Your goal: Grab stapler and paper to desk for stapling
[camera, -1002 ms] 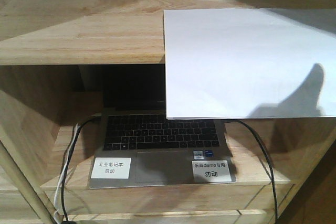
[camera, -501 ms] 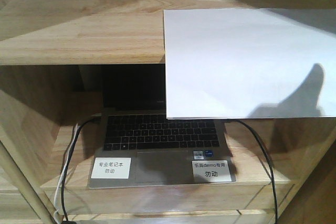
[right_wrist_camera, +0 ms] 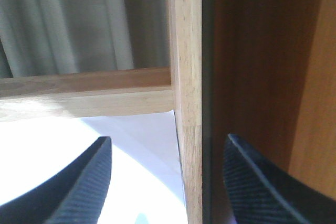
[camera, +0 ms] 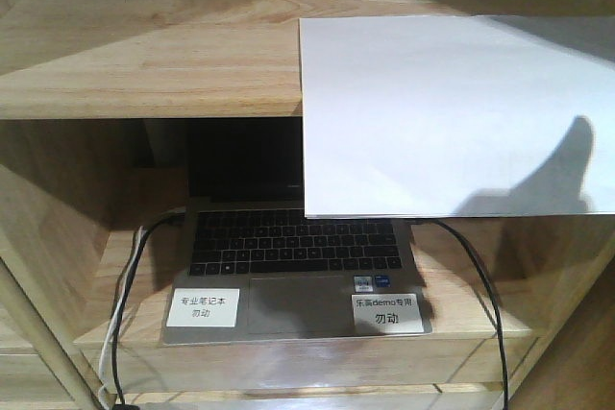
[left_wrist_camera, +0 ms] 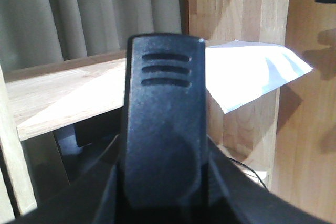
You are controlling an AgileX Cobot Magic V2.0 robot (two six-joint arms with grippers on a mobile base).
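Your right claw is spread wide, nothing between its fingers, and it sits hard up at the right end of the shelf. One finger is over the paper and the other is past the wooden upright. Close there and you would pinch wood, not the sheet.

The paper lies flat on the right half of the upper shelf board. Its near edge hangs over the shelf's front edge, above the open laptop. That overhang looks like the only part you can grip. A shallow bite or a fast pull could crease the sheet or drop it onto the keyboard.

Your left claw appears clamped on a black ribbed body, which I take to be the stapler, though no orange patch shows. If that hold is loose, swinging the arm may shake it free. The tabletop is in none of the views.
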